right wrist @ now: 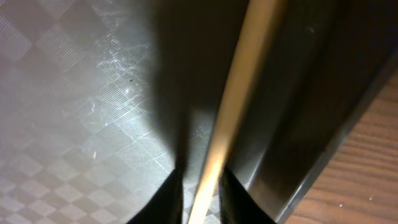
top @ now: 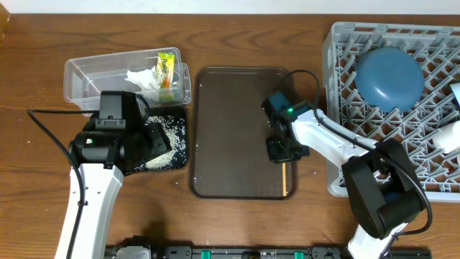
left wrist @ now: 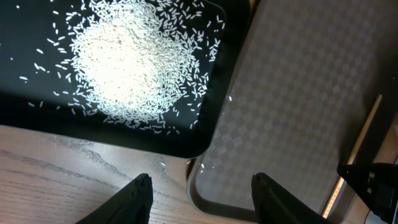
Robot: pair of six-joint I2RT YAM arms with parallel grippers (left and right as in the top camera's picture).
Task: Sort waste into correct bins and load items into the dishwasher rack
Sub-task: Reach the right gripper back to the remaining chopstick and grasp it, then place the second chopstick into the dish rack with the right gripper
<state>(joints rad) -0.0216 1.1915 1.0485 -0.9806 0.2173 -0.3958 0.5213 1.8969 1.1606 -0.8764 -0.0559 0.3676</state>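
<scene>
The clear tub (top: 86, 75) at the back left holds crumpled white tissue (top: 144, 78) and the yellow-green wrapper (top: 167, 68). Rice grains (top: 169, 140) lie in the black tray (top: 180, 162); they also show in the left wrist view (left wrist: 130, 68). My left gripper (left wrist: 205, 199) is open and empty above the black tray's corner. My right gripper (right wrist: 202, 199) is closing on a wooden chopstick (right wrist: 242, 93) that lies along the brown tray's right edge (top: 287, 178). The grey rack (top: 345, 144) holds the blue bowl-plate (top: 389, 78) and a white bowl (top: 449, 137). The cups are not visible.
The large brown serving tray (top: 230, 129) lies between the black tray and the rack. Its raised rim (right wrist: 336, 106) runs just right of the chopstick. My right arm's cable arcs over the tray's far right corner.
</scene>
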